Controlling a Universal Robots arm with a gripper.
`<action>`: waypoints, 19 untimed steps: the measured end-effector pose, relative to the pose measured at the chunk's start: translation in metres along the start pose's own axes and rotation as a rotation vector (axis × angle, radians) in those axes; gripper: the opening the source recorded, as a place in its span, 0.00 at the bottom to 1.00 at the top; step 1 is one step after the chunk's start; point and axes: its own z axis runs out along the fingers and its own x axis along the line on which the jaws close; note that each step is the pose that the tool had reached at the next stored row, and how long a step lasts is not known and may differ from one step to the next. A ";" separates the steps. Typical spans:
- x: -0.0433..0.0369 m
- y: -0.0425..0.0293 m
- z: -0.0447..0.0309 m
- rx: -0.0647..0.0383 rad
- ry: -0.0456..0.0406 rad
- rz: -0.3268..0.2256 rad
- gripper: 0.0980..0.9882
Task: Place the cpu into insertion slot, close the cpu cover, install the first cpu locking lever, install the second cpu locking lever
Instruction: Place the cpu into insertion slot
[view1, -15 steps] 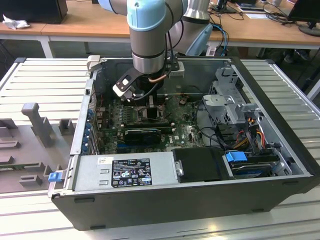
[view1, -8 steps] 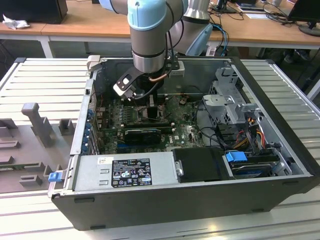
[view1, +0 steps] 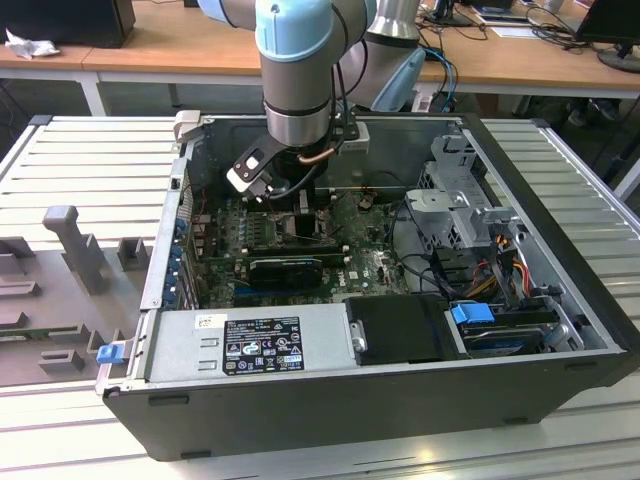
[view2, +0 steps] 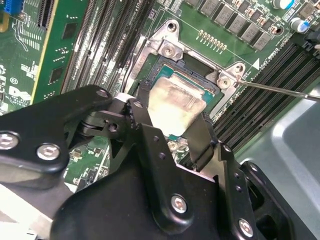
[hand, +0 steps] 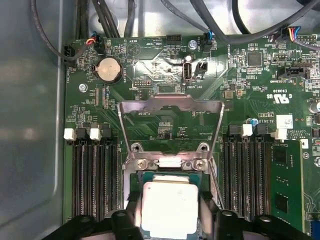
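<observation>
Around eleven o'clock inside the computer case (view1: 350, 410), exterior view, the gripper (view1: 303, 212) hangs; cpu cover (hand: 170, 104) raised, insertion slot (view2: 175, 65) beneath, open fingers (view2: 200, 140) straddling the cpu (hand: 169, 207) at opposite edges. Probably light, stiff, fragile: edges only.

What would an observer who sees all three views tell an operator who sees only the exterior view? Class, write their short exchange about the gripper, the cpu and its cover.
Operator: In the exterior view the gripper sits low and I can't see its fingertips. Does it hold anything?
Observer: No. In both wrist views its open fingers straddle the cpu at two opposite edges.
Operator: Is the cpu cover down over it?
Observer: No. In the first wrist view the cover stands swung open, clear of the insertion slot, so the chip's top is bare.
</observation>
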 end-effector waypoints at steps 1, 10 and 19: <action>0.0001 0.0001 -0.0005 0.000 0.0003 0.000 0.48; -0.0023 -0.0010 -0.0010 0.003 0.0035 -0.057 0.48; -0.0022 -0.0009 -0.0003 0.003 0.0039 -0.057 0.50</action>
